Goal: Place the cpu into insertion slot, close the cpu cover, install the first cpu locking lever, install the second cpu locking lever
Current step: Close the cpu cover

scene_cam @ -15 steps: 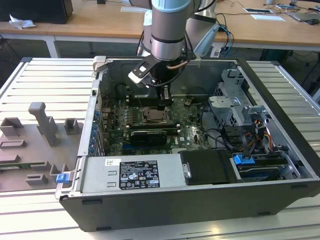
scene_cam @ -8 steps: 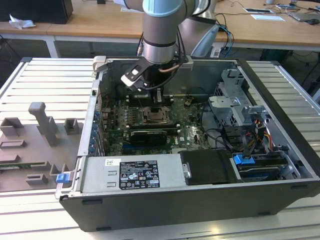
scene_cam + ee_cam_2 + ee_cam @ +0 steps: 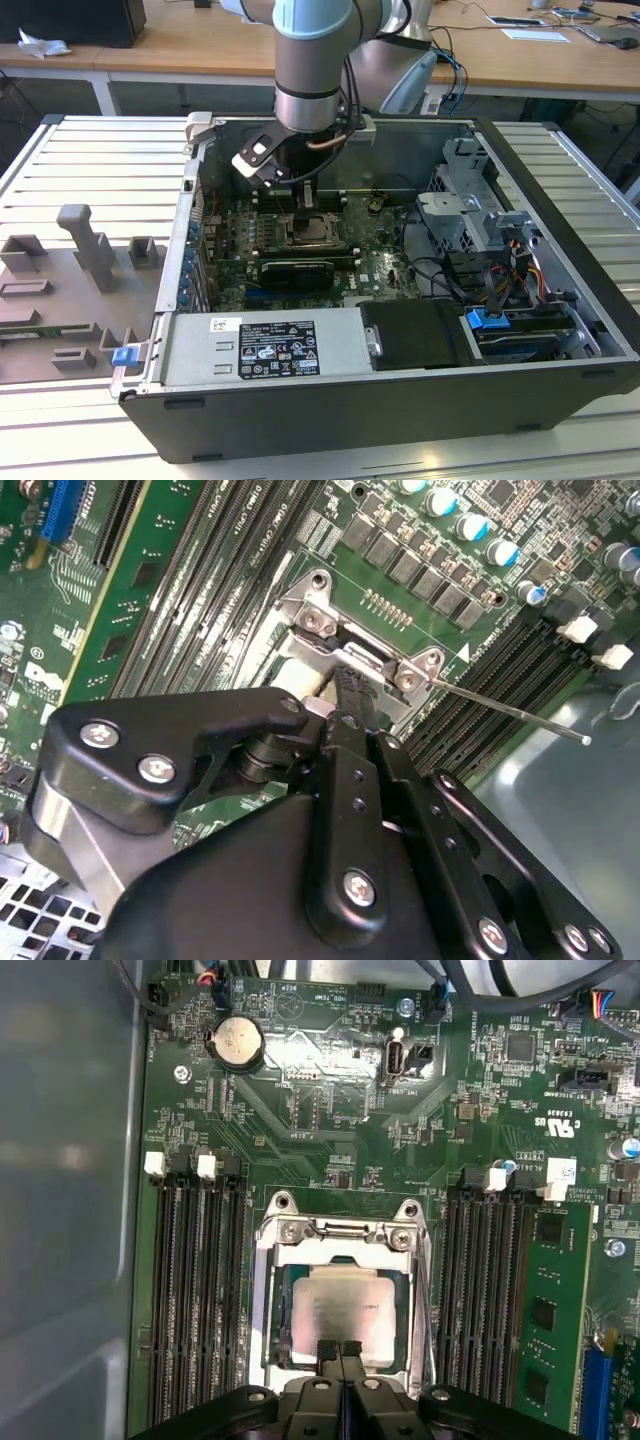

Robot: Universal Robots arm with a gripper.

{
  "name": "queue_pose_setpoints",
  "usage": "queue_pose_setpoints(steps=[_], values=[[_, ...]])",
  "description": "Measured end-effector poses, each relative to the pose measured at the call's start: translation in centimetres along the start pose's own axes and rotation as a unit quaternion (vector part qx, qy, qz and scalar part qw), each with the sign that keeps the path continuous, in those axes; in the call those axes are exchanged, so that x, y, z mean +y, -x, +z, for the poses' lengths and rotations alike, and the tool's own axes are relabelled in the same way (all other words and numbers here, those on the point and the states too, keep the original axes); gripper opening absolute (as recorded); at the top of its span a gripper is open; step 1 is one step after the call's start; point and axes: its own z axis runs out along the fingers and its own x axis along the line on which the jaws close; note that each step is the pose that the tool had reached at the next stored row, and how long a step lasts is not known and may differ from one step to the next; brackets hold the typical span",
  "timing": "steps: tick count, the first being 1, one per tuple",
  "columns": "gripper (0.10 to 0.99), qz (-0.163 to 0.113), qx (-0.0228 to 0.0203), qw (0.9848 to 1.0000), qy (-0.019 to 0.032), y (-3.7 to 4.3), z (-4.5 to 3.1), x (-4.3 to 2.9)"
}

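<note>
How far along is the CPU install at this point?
The cpu sits in the insertion slot, and the cpu cover looks lowered around it. The shut gripper is at the cover's edge. One locking lever juts free, so latching is not yet done.

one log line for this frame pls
cpu: in insertion slot | cpu cover: down over cpu | gripper: shut, tips at cover edge | locking lever: one rod sticking out, unlatched
</note>
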Motion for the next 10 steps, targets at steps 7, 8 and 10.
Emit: queue_pose_setpoints(steps=[7,8,10], values=[[0.106,0.000,-0.0001,1.0000,-0.0001,0.00,0.53,0.05],[0.106,0.000,0.0000,1.0000,-0.0001,0.00,0.54,0.11],[0.106,0.000,0.0000,1.0000,0.0001,0.01,0.55,0.28]])
